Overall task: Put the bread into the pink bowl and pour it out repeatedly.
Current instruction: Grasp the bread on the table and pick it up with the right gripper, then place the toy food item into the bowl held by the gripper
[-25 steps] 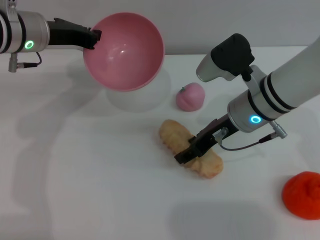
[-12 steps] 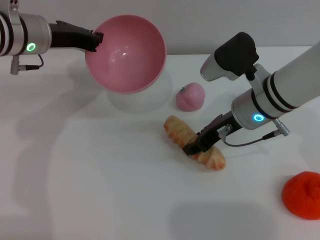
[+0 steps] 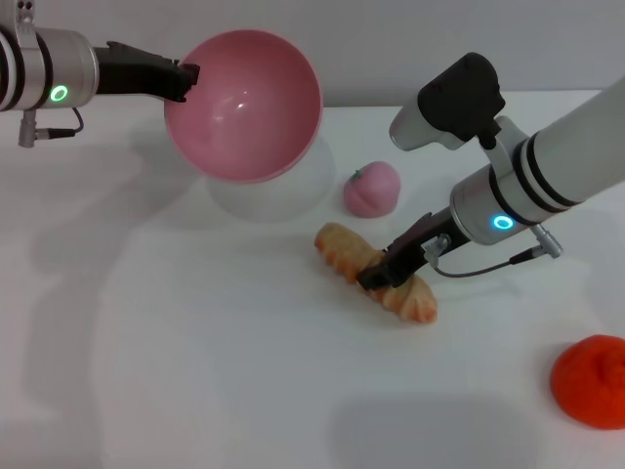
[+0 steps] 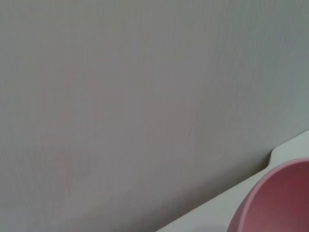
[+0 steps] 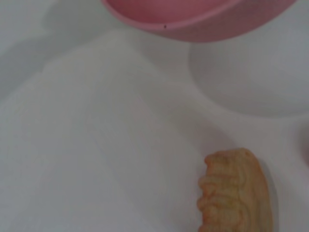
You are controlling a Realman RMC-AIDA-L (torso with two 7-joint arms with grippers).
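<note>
One bread (image 3: pixel 376 273), one pink bowl (image 3: pixel 244 106), two end effectors.

I'm seeing bright, even light throwing soft shadows on the surface (image 3: pixel 195 342), glare glinting inside the pink bowl (image 3: pixel 244 103), right wrist view blurring

White arms (image 3: pixel 576 156), black bands, green and blue ring lights, grey cables.
</note>
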